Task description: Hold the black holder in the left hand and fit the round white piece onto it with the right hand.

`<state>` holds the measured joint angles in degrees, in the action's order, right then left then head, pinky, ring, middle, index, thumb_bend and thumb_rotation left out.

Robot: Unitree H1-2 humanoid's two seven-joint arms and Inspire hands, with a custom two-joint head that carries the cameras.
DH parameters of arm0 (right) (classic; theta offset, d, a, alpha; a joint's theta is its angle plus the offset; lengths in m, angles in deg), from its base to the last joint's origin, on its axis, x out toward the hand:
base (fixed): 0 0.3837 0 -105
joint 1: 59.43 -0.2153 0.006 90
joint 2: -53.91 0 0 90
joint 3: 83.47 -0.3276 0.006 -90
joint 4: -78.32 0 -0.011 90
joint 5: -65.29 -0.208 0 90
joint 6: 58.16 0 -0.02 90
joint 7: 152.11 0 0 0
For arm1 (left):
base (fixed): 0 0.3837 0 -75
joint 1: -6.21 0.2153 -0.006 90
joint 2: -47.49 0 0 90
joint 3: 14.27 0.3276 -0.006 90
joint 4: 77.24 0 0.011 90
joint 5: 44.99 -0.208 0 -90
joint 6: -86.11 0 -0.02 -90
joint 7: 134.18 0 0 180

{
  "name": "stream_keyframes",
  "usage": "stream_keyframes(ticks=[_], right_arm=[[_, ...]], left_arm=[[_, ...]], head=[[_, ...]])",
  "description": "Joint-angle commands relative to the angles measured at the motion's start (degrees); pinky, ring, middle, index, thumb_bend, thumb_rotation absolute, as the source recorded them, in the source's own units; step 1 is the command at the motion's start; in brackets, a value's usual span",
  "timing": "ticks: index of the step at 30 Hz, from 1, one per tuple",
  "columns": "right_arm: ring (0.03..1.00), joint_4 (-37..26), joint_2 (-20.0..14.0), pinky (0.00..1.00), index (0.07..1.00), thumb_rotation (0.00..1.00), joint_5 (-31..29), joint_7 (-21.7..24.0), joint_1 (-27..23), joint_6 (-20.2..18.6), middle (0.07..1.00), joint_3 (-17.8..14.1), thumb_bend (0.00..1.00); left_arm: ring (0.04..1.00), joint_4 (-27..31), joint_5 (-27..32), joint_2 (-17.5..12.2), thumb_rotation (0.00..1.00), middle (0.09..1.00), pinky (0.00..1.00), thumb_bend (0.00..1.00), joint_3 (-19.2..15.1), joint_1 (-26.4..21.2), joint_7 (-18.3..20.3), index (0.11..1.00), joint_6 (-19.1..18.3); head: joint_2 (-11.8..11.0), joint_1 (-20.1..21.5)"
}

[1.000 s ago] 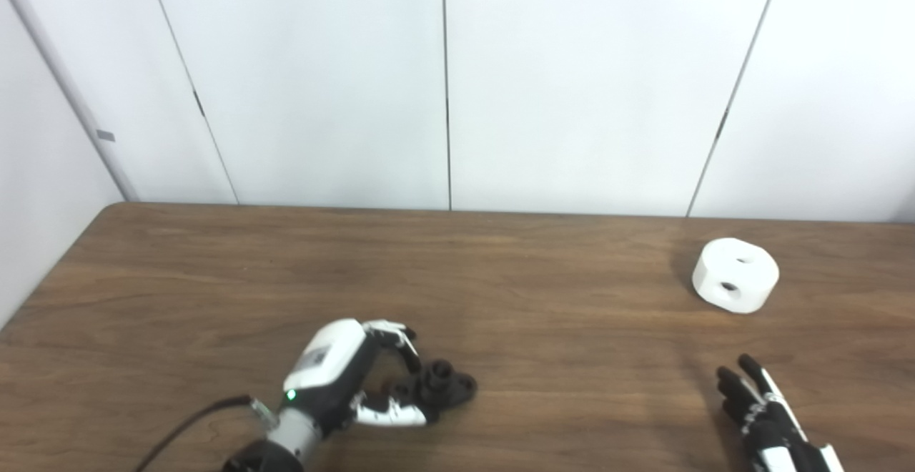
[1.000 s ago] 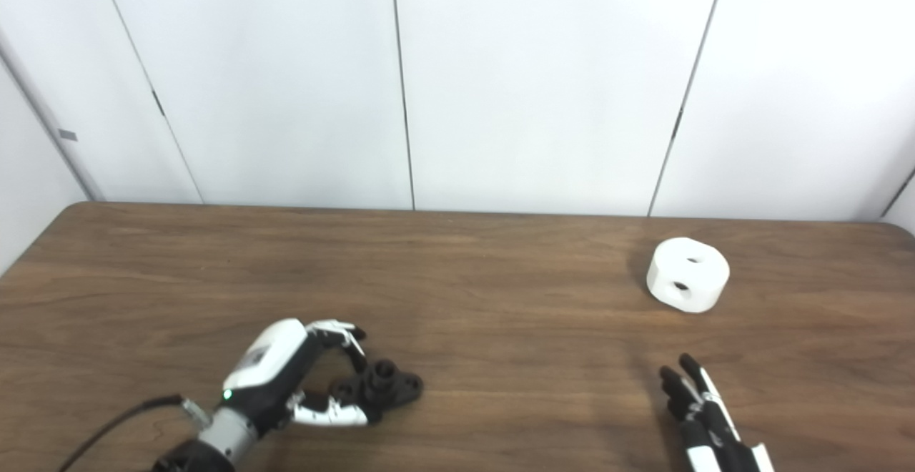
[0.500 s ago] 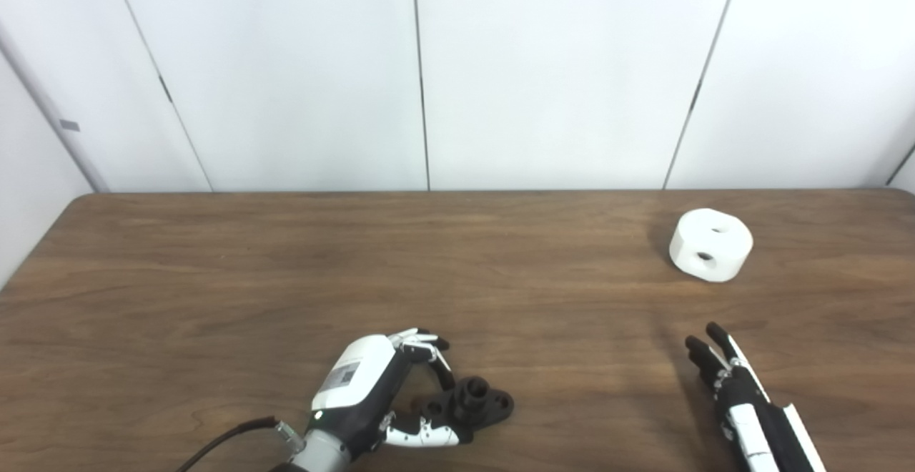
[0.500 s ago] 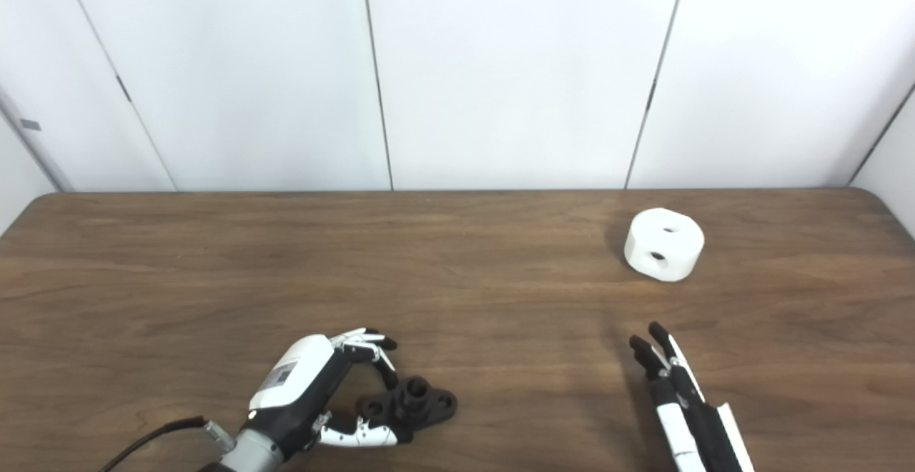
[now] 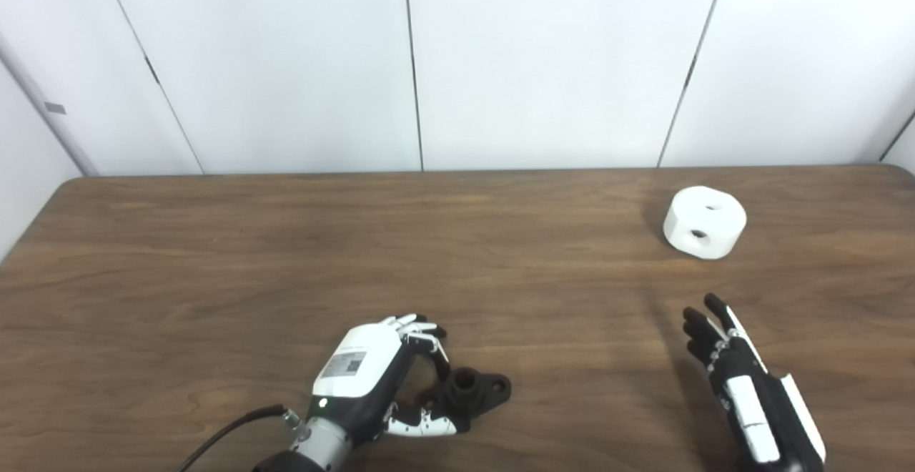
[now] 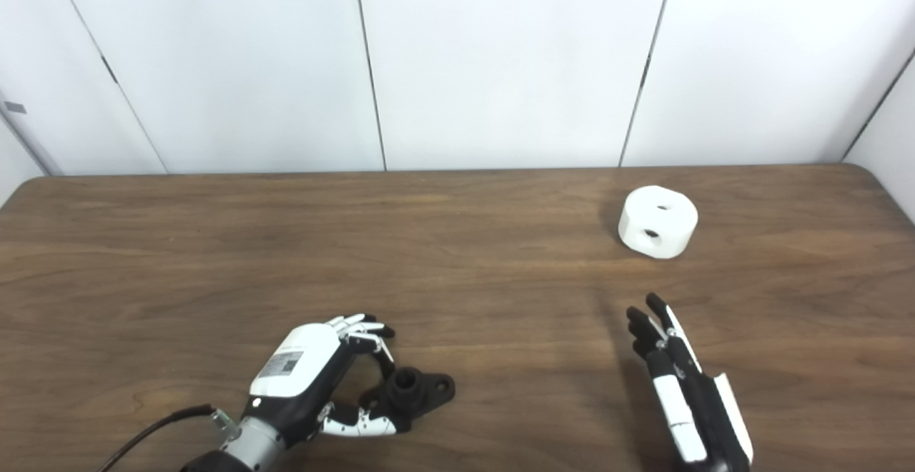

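The black holder (image 5: 473, 390) lies on the wooden table near the front, left of centre. My left hand (image 5: 372, 375) has its fingers curled over the holder's left end and its thumb below it, closed on it while it rests on the table. The round white piece (image 5: 705, 222), with a hole in its top and one in its side, stands at the back right. My right hand (image 5: 736, 379) is open and empty, fingers straight and pointing toward the white piece, well short of it. The same scene shows in the right eye view, with the holder (image 6: 411, 392) and the white piece (image 6: 658, 221).
The brown table (image 5: 214, 257) ends at a white panelled wall (image 5: 429, 64) behind. Its rounded left corner (image 5: 68, 186) and right corner (image 6: 868, 171) are in view. A black cable (image 5: 221, 433) trails from my left wrist.
The camera has shifted, so the whole scene sits differently. My right hand has barely moved. My left hand's fingers have loosened a little on the holder.
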<state>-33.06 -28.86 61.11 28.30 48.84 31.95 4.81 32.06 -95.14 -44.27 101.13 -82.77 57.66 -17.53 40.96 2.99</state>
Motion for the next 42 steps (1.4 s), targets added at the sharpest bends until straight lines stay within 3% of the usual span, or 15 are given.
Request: stream_keyframes(ticks=[1, 8, 14, 21, 27, 34, 42], right_arm=[[0.928, -2.19, 1.85, 0.91, 0.958, 0.9, 0.9, -0.55, 0.09, 0.93, 0.911, 0.02, 0.61], [0.975, -3.11, 1.13, 1.0, 0.957, 0.85, -0.09, -0.86, -0.3, -0.4, 0.932, -1.08, 0.6], [0.95, -3.19, 0.96, 0.99, 0.936, 0.57, 0.0, -2.59, -2.04, -2.43, 0.905, -3.97, 0.63], [0.977, -2.79, -2.54, 1.0, 0.964, 0.54, 0.67, -2.11, -5.23, -3.4, 0.951, -6.72, 0.66], [0.984, -2.32, -7.18, 0.99, 0.978, 0.59, 12.77, -3.16, -11.24, -7.33, 0.965, -7.39, 0.72], [0.977, -0.56, -13.16, 0.95, 0.975, 0.46, 24.71, -0.35, -19.66, -16.06, 0.992, -4.76, 0.85], [1.0, 6.68, -16.18, 0.97, 0.977, 0.39, 29.58, 1.84, -28.26, -21.12, 0.988, -2.31, 0.9]], left_arm=[[0.899, -2.32, -1.95, -1.24, 0.06, 0.814, 0.9, 0.52, 0.25, 1.35, 3.16, 0.489, -1.34], [0.898, -2.35, -1.93, -1.19, 0.06, 0.812, 0.89, 0.52, -0.1, 1.55, 3.4, 0.488, -0.92], [0.892, -4.0, -0.72, -1.34, 0.06, 0.812, 0.88, 0.52, -0.38, 1.33, 2.85, 0.488, 0.97], [0.883, -5.61, -1.15, -1.44, 0.06, 0.805, 0.88, 0.52, -1.02, 1.53, 1.61, 0.488, 2.9], [0.879, -6.51, -1.16, -1.68, 0.06, 0.802, 0.88, 0.52, -1.53, 1.93, 0.48, 0.488, 4.71], [0.878, -6.76, -0.6, -2.69, 0.06, 0.8, 0.88, 0.52, -2.5, 2.69, -0.06, 0.488, 6.27], [0.874, -6.53, -0.87, -3.46, 0.06, 0.795, 0.87, 0.52, -3.35, 3.08, -0.31, 0.488, 7.58]], head=[[0.01, 0.07], [-0.14, 1.5], [-1.7, 3.51], [-3.21, 5.19], [-3.84, 7.3], [-4.35, 11.28], [-4.55, 14.12]])
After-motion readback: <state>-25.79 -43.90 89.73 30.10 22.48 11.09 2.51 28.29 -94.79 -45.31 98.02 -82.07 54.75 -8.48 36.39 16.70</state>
